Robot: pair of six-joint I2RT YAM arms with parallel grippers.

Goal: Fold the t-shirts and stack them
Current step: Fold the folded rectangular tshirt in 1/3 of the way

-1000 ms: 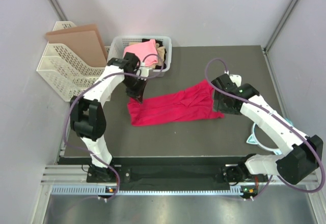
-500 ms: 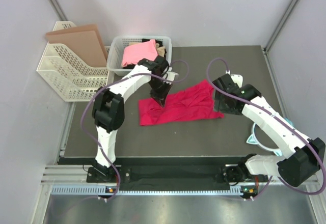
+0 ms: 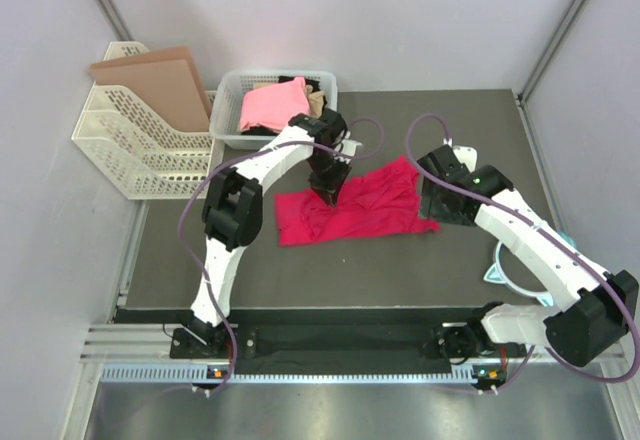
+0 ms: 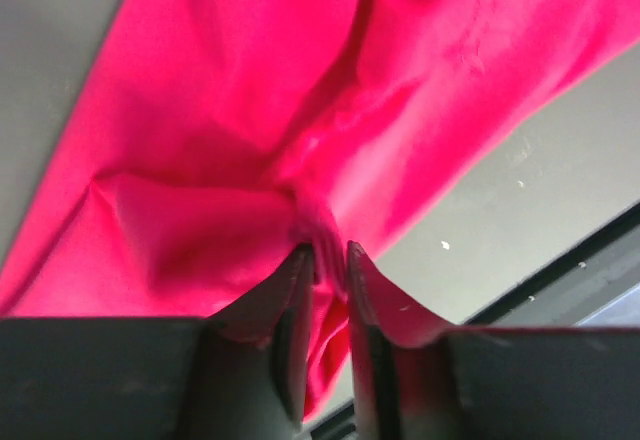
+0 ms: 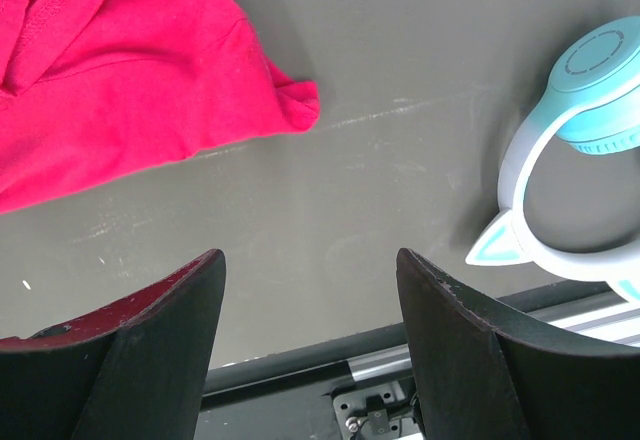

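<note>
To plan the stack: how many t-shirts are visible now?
4: crimson t-shirt on the table; pink t-shirt, tan t-shirt and black t-shirt in the basket. Others may be hidden beneath.

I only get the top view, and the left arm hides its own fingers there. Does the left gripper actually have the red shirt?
Observer: Yes. In the left wrist view, the left gripper is shut on a bunched fold of the red shirt.
Operator: And the right one?
Observer: The right gripper is open with nothing in it. Only bare table shows between its fingers, and the shirt's corner lies just ahead of them, untouched.
</note>
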